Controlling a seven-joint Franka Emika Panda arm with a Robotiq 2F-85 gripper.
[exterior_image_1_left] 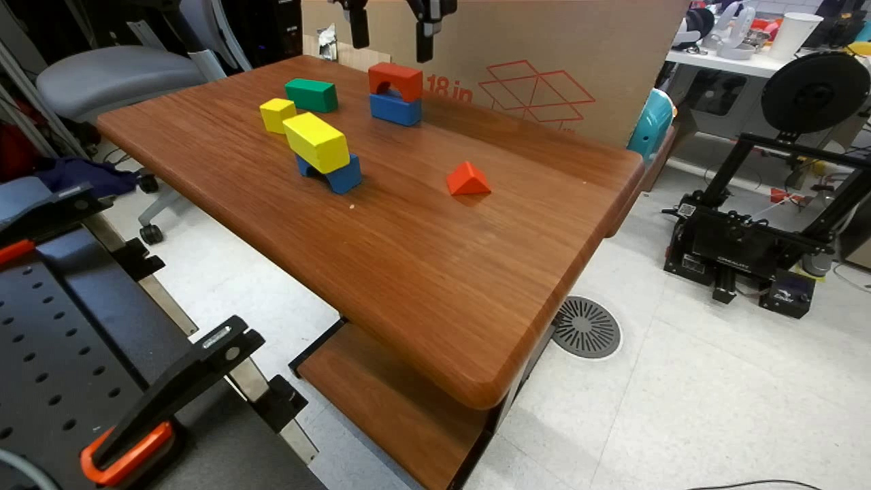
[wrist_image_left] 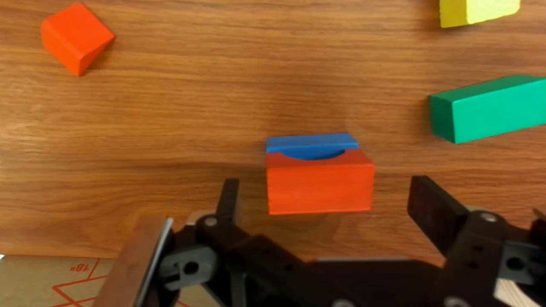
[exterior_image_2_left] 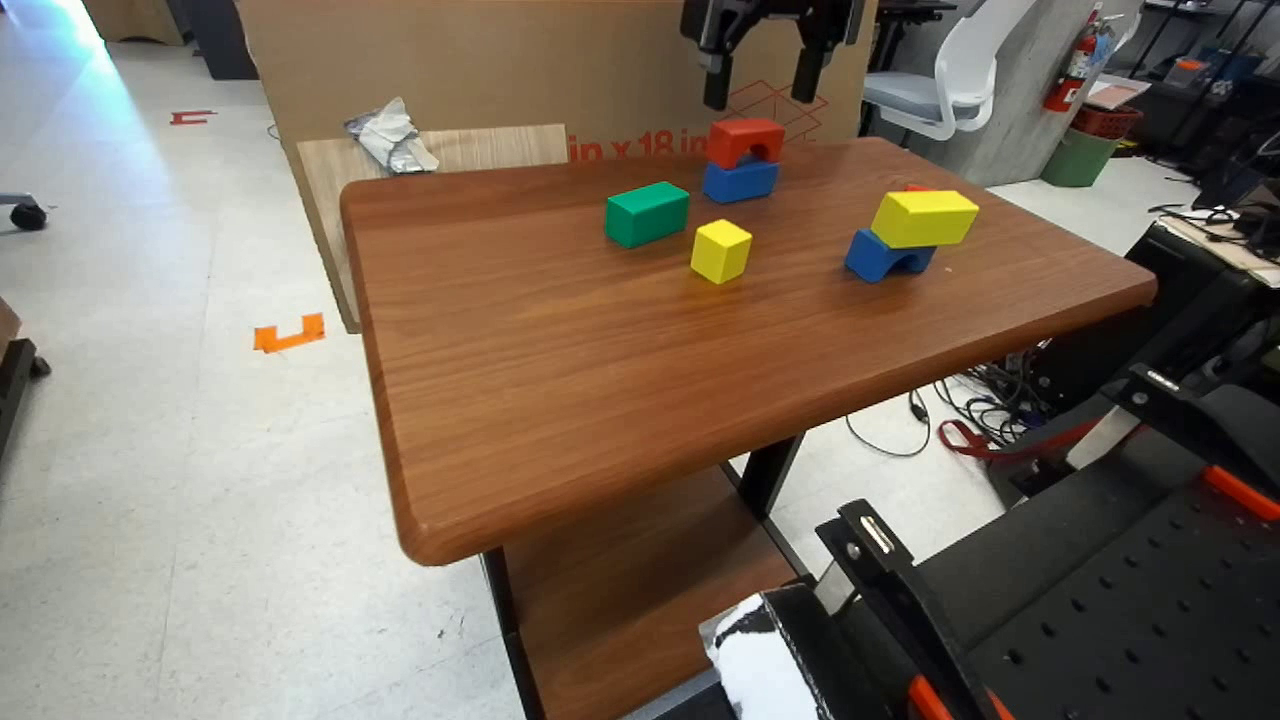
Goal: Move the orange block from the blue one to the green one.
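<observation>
The orange block (exterior_image_1_left: 403, 76) is a red-orange block with an arch cut in its underside. It sits on top of the plain blue block (exterior_image_1_left: 395, 111) near the table's far edge; the orange block (exterior_image_2_left: 745, 135) and blue block (exterior_image_2_left: 740, 183) show stacked in both exterior views. The green block (exterior_image_1_left: 311, 95) lies apart on the table; it also shows in the wrist view (wrist_image_left: 497, 113). My gripper (exterior_image_1_left: 392, 51) is open and empty above the stack. In the wrist view its fingertips (wrist_image_left: 326, 182) stand apart, either side of the orange block (wrist_image_left: 320, 187), not touching it.
A yellow cube (exterior_image_2_left: 721, 252) stands near the green block. A long yellow block (exterior_image_1_left: 316, 143) rests on a blue arch (exterior_image_1_left: 346, 175). A red-orange wedge (exterior_image_1_left: 468, 180) lies apart on the table. A large cardboard sheet (exterior_image_1_left: 544, 61) stands behind the table's far edge.
</observation>
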